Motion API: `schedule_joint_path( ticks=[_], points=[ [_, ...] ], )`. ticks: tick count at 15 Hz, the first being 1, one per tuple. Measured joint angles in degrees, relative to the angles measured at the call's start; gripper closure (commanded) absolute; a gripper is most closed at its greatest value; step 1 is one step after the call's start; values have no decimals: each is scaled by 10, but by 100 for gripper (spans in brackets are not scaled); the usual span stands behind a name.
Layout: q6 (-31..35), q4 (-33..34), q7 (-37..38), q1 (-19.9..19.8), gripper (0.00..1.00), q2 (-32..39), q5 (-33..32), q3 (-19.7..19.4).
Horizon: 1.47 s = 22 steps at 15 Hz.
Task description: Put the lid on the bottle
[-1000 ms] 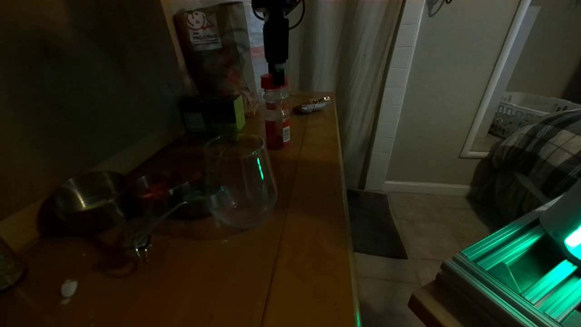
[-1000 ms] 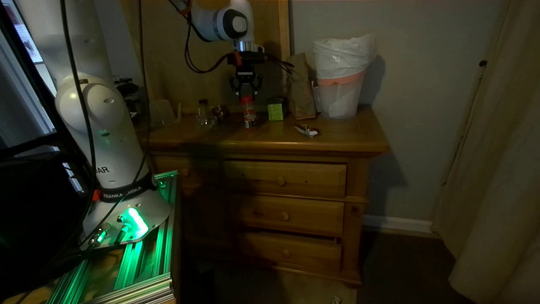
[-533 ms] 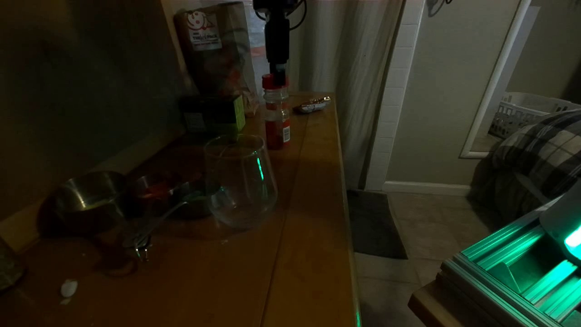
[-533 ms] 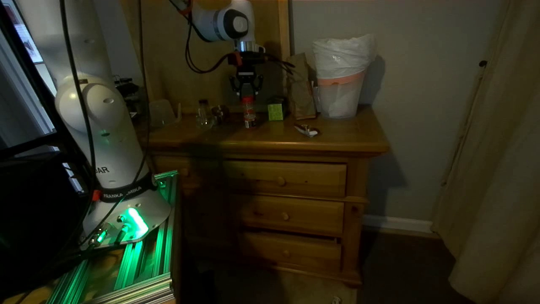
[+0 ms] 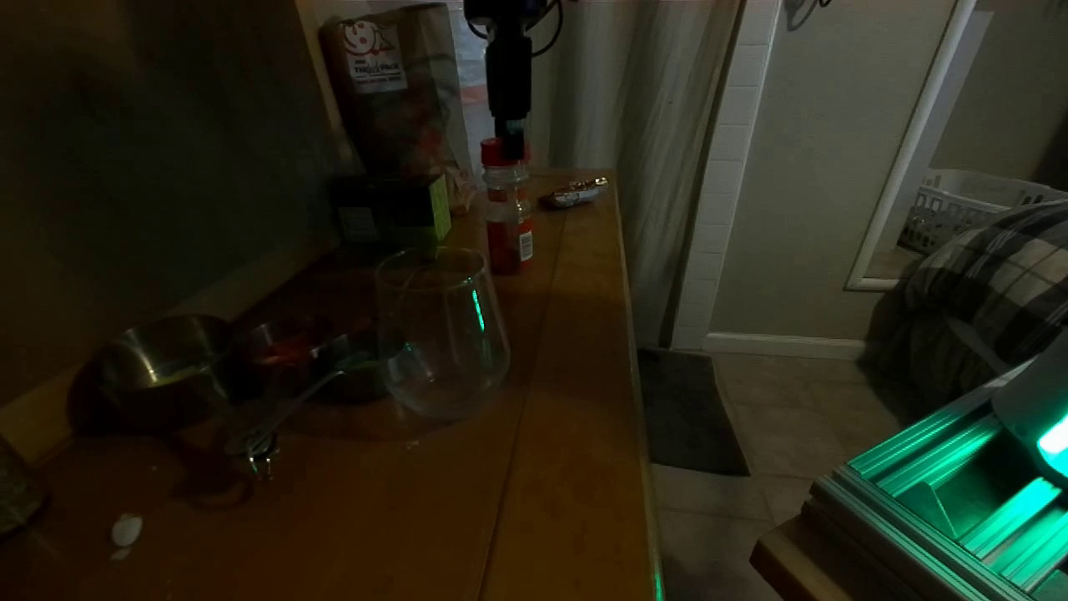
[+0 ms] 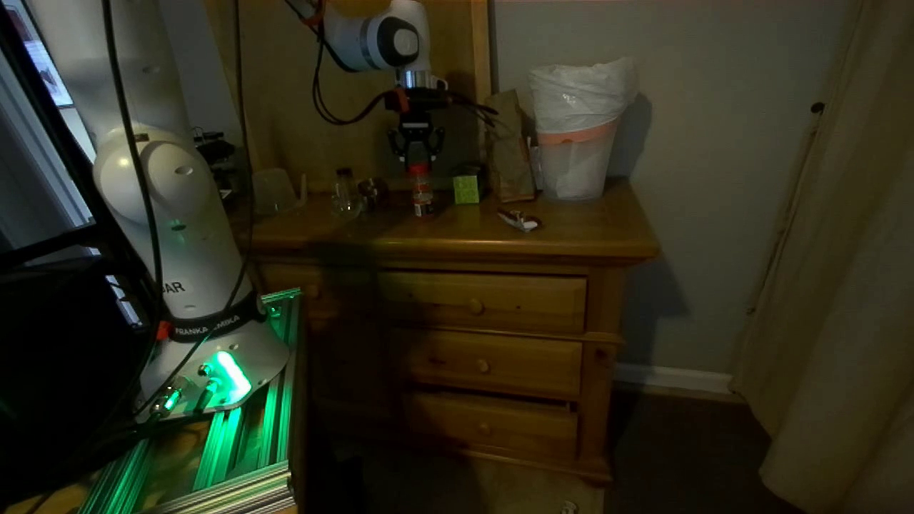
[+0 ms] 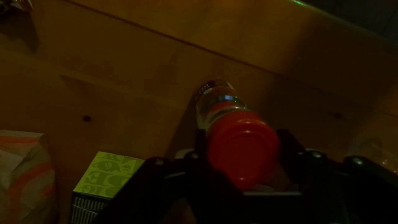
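Observation:
The red lid [image 7: 244, 149] sits on top of the bottle [image 7: 217, 99] in the wrist view. The lid [image 5: 494, 152] also tops the bottle [image 5: 507, 221] in an exterior view; I cannot tell whether it is fully seated. The bottle stands upright on the wooden dresser, with a reddish body and a pale label. My gripper [image 7: 241, 143] points down with its black fingers on both sides of the lid, seemingly touching it. In an exterior view the gripper [image 6: 419, 158] is directly above the bottle [image 6: 422, 198], around the lid [image 6: 419, 170]. A finger hides part of the lid.
A clear glass vessel [image 5: 442, 334] stands near the bottle. A green-and-black box [image 7: 108, 174] and a brown paper bag [image 5: 400, 100] stand on the other side. A foil wrapper [image 5: 576, 194] lies near the dresser edge. Metal cups [image 5: 167, 359] sit by the wall.
My gripper and the lid have shifted very slightly, a touch lower than half a second ago. The gripper stays around the lid, and the bottle stays in place.

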Motion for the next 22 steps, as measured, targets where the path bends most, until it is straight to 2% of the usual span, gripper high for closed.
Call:
schedule_joint_path(
  ticks=[1,2,3,5,7,15,22],
  points=[
    [1,0,0,0,67,0,0,0],
    [2,0,0,0,17,0,0,0],
    [2,0,0,0,16,0,0,0],
    [2,0,1,0,3,0,0,0],
    [2,0,2,0,0,1,0,0],
    [-2,1,16,1,0,-13,0,2],
    [-46,-11,70,6,0,-118,7,7]
  ],
)
